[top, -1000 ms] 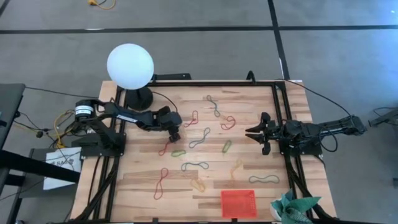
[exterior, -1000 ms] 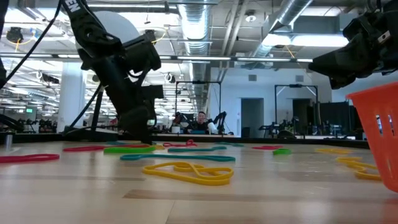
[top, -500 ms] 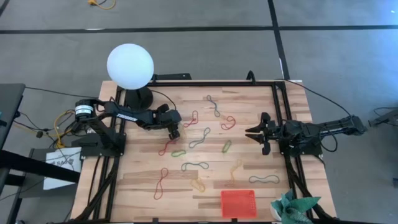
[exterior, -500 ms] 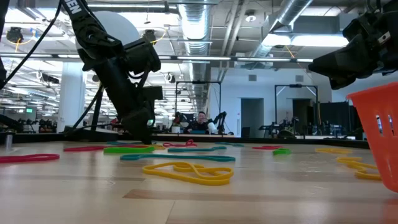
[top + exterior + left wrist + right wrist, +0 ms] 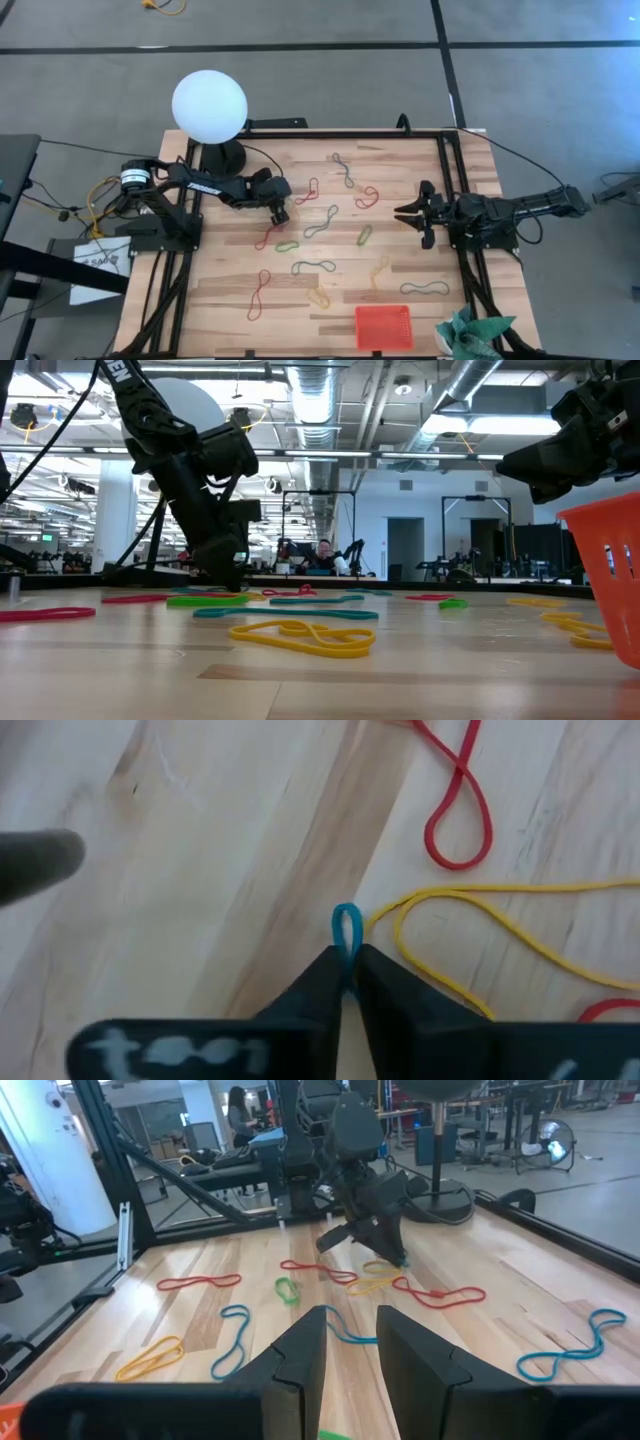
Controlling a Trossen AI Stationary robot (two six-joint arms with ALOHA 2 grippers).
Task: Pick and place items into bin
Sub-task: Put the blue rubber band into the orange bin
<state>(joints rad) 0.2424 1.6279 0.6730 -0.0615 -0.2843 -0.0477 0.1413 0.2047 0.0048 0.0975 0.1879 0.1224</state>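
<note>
Left gripper [image 5: 347, 982] pinched shut on a blue band [image 5: 346, 932], loop end poking out just past the fingertips, low over the wood beside a yellow band [image 5: 500, 935] and a red band [image 5: 458, 810]. Bin [image 5: 384, 326] well off toward the near edge, across from this hand, nearer the right arm. Right gripper [image 5: 417, 213] idle above the far side, fingers narrowly parted, holding nothing.
</note>
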